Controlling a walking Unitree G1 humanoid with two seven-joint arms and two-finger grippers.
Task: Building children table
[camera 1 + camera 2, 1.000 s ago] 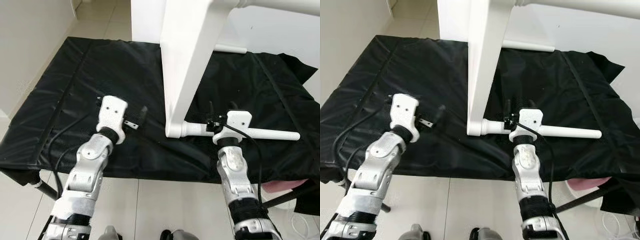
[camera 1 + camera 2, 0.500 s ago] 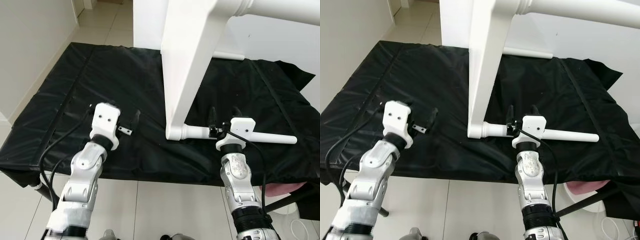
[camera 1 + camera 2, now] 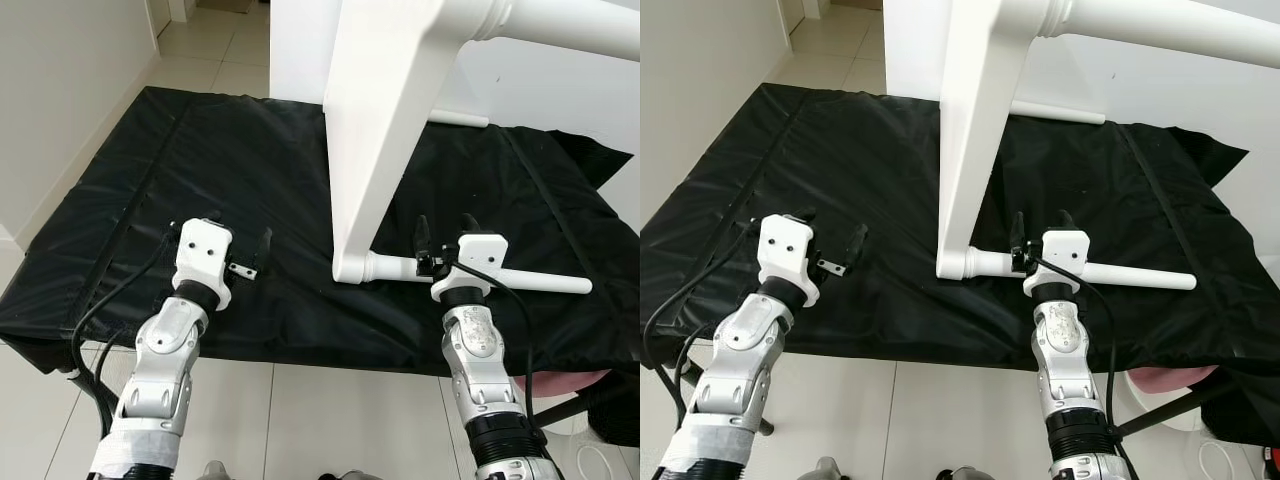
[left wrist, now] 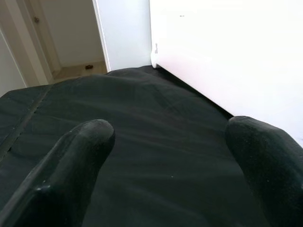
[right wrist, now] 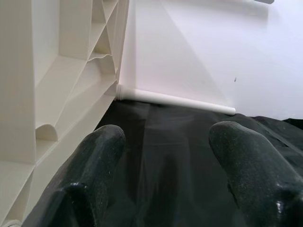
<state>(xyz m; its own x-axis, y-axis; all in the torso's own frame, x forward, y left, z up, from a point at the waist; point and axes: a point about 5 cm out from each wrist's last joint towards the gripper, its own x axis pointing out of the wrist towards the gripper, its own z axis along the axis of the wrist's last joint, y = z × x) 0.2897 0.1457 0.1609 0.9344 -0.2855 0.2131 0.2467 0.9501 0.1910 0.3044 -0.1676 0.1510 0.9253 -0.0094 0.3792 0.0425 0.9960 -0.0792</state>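
The white table (image 3: 385,130) stands on its side on a black mat (image 3: 250,160), top cut off. Both grippers, left (image 3: 240,250) and right (image 3: 442,235), gape empty; the left has drawn back.

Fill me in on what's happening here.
A humanoid robot is putting together a white children's table that stands tipped on its edge on a black cloth. Its right gripper, fingers open, is at a white leg that sticks out sideways from the table's near corner and lies along the cloth, but is not clamped on it. The left gripper, also open and empty, is over bare cloth beside the table. Another leg shows at the far corner.
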